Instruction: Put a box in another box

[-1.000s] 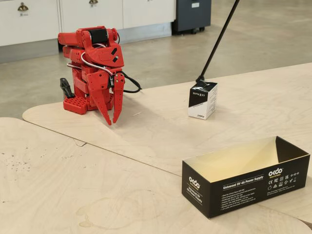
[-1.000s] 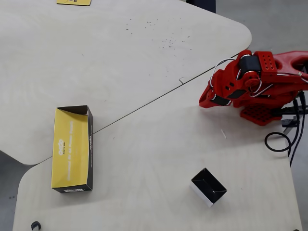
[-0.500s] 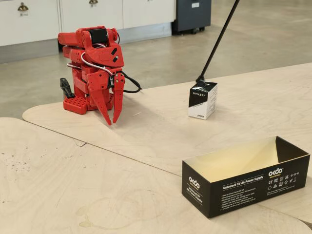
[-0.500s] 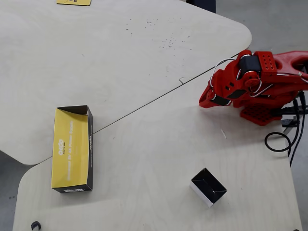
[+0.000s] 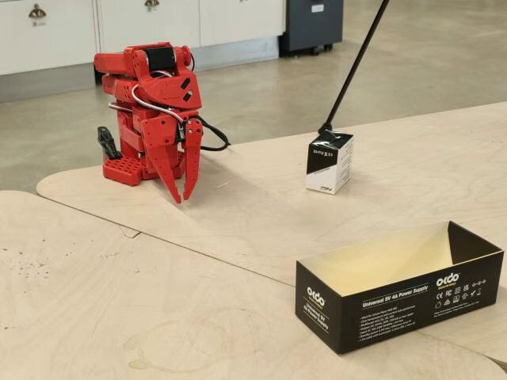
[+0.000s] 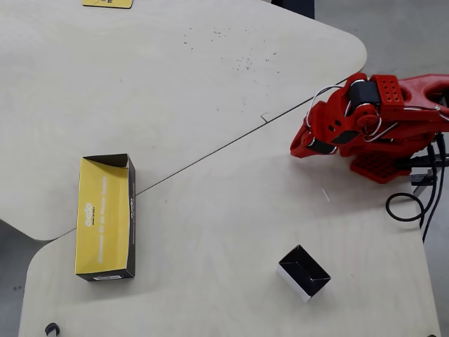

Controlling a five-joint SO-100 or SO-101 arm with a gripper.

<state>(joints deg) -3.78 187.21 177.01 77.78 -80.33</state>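
Looked to be at the very start, before any reach: sat folded over the arm (image 5: 150,111) base, jaws pressed together and empty, with the small box (image 5: 329,162) upright on the tabletop (image 5: 238,218) well apart from the arm, and the long box (image 5: 400,305) farther from the arm again, open-topped and bare inside. Called next, by this reading, for unfolding toward the small box, parting the jaws and straddling it squarely. Stood on pale plywood in rounded panels with a seam, with grey concrete floor and white cabinets behind the arm.
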